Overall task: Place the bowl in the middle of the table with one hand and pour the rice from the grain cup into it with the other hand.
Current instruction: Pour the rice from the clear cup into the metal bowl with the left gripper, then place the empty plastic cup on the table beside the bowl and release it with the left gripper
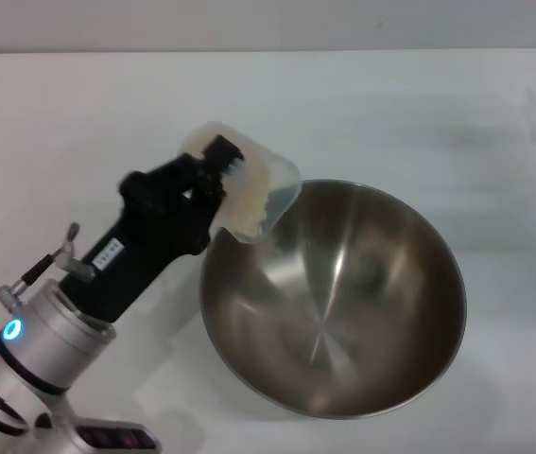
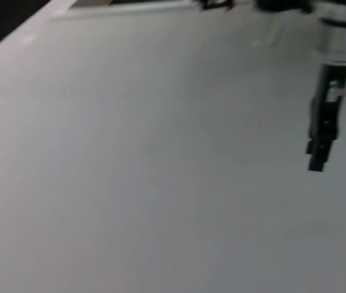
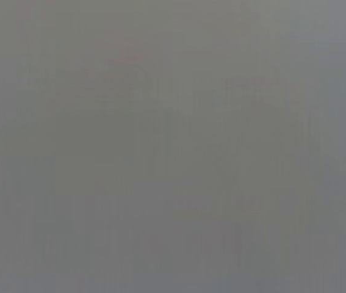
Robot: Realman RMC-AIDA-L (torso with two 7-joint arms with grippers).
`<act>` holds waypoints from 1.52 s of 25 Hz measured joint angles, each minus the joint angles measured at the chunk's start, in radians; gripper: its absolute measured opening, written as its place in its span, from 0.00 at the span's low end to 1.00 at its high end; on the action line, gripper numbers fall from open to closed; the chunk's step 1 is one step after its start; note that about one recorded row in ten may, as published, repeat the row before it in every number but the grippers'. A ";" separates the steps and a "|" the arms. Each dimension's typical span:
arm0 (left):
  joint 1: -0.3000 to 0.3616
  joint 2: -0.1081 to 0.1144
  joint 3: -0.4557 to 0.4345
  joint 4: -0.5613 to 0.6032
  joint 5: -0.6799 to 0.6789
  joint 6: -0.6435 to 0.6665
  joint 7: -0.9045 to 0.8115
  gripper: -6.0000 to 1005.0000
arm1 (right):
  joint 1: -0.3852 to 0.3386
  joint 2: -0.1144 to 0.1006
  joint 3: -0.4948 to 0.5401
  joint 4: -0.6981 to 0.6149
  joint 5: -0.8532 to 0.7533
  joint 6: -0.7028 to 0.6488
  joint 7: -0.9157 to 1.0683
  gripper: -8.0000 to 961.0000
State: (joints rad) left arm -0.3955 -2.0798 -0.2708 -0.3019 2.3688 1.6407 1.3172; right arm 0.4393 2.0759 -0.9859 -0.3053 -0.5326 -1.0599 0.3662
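A white tabletop (image 1: 419, 104) fills the head view. On it, right of centre and toward the near edge, sits the bowl (image 1: 332, 298), a wide shiny steel mixing bowl with an empty brushed interior.

The left gripper (image 1: 218, 168) reaches in from the near left corner, its silver wrist carrying a glowing blue ring and its black body angled up and to the right. Its jaws are clenched on the grain cup (image 1: 244, 189), a small translucent plastic cup held well above the tabletop. The cup is tipped on its side with its mouth pointing right, over the bowl's far-left rim. The rice (image 1: 249, 206), pale off-white grains, is heaped inside the cup toward its mouth; none shows in the bowl.

A small white label with dark print sits on the black body of the left gripper, too small to read.

The left wrist view shows bare tabletop and, farther off, the right gripper (image 2: 318, 160) hanging point-down above the surface, a blue light on its wrist; its jaws are partly open, grasping nothing. The right wrist view shows only plain grey.
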 joint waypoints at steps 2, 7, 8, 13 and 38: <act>-0.009 0.000 -0.003 0.006 0.026 -0.006 0.081 0.06 | 0.002 0.000 0.000 0.000 0.000 0.002 -0.001 0.50; -0.032 0.000 -0.001 0.032 0.066 -0.017 0.223 0.06 | 0.004 0.001 0.006 0.000 0.000 0.005 -0.002 0.50; -0.037 0.000 0.000 0.036 0.074 -0.018 0.238 0.06 | 0.005 0.001 0.009 0.001 0.000 0.005 -0.003 0.50; -0.047 0.000 -0.003 0.051 0.115 -0.021 0.289 0.07 | 0.008 0.000 0.013 0.013 0.000 0.005 -0.008 0.50; -0.070 0.001 0.000 0.107 0.204 -0.082 0.627 0.09 | 0.033 0.004 0.012 0.045 0.000 -0.005 -0.114 0.50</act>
State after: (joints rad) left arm -0.4651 -2.0784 -0.2712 -0.1950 2.5726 1.5586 1.9438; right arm 0.4721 2.0799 -0.9735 -0.2600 -0.5323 -1.0647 0.2526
